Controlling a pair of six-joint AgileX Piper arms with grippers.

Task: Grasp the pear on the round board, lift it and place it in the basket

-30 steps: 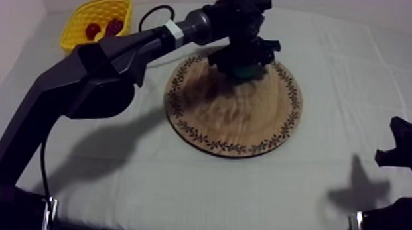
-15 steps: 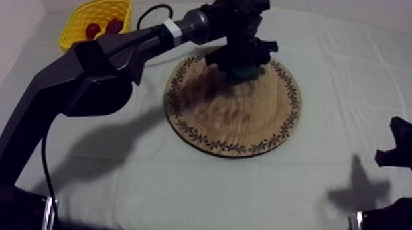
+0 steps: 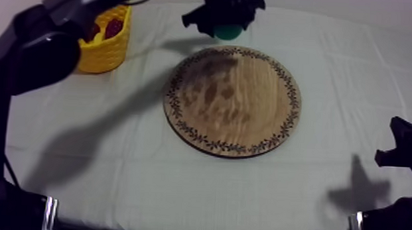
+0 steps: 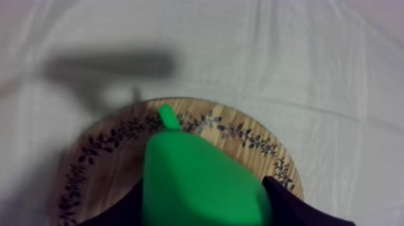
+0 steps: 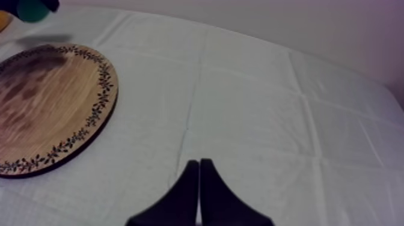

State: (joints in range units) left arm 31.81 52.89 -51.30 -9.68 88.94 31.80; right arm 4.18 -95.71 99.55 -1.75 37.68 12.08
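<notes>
The left pincer (image 3: 224,23) was pinching the pear (image 3: 227,32), with a black finger at each flank of the green fruit. The pear hung in the air, clear of the wooden board (image 3: 232,117). The board lay below the pincer and toward the near edge of the desk (image 3: 146,180), and the fruit seemed to hang about over its far rim. The yellow basket (image 3: 108,52) stood well apart from the pincer, off to its side by the left arm, with two small red fruits (image 3: 113,27) in it. The right pincer (image 5: 199,177) was pressed together into a narrow wedge on nothing, well above bare cloth (image 5: 270,108), with the board off to one side of it.

By my reading, the pick was done and the carry was in hand. The next move called for swinging the left pincer sideways until it stood above the basket's open mouth, with the pinch kept firm. It would then lower and spread its fingers so the pear dropped in beside the red fruits rather than onto the rim.
</notes>
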